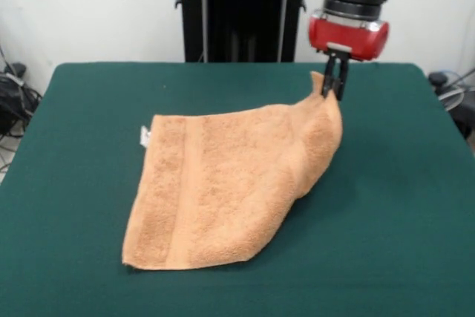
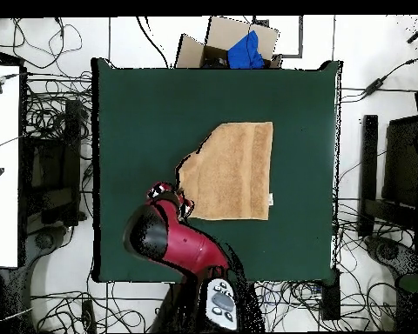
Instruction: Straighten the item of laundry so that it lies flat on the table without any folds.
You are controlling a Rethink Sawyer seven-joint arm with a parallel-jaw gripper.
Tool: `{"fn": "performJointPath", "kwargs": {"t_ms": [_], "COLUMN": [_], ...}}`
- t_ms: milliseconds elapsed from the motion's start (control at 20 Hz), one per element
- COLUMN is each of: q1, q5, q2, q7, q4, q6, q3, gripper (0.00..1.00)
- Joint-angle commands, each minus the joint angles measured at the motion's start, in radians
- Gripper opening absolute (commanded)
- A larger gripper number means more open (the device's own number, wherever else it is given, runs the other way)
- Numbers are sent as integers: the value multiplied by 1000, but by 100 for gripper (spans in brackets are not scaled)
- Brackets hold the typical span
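A large rectangular table with a dark green cloth-like surface point(image 1: 89, 146) is filling the scene, with a white wall behind it. In the front view, the small peach-orange terry-cloth towel point(image 1: 215, 191) is lying around the table's middle, its nearest corner resting flat toward 7 o'clock. A woven border band is running along its left side, and a small white tag point(image 1: 145, 136) is peeking out at 10 o'clock. Farther back, toward 2 o'clock, the towel's corner is being lifted off the surface, with cloth beneath it doubling under into a sloping fold. The red and black arm's gripper point(image 1: 335, 79) is pinching that raised corner, fingers closed on the cloth. To do this well, it probably needs to draw the corner outward toward 2 o'clock, keeping it low, until the fold opens, then let go.
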Motion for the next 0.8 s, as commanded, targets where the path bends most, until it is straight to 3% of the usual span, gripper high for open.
{"fn": "performJointPath", "kwargs": {"t_ms": [50, 800], "q1": [67, 75], "q5": [89, 60], "q2": [5, 22], "q7": [302, 351], "q4": [60, 100], "q6": [-7, -100], "q3": [-2, 68], "gripper": [0, 0]}}
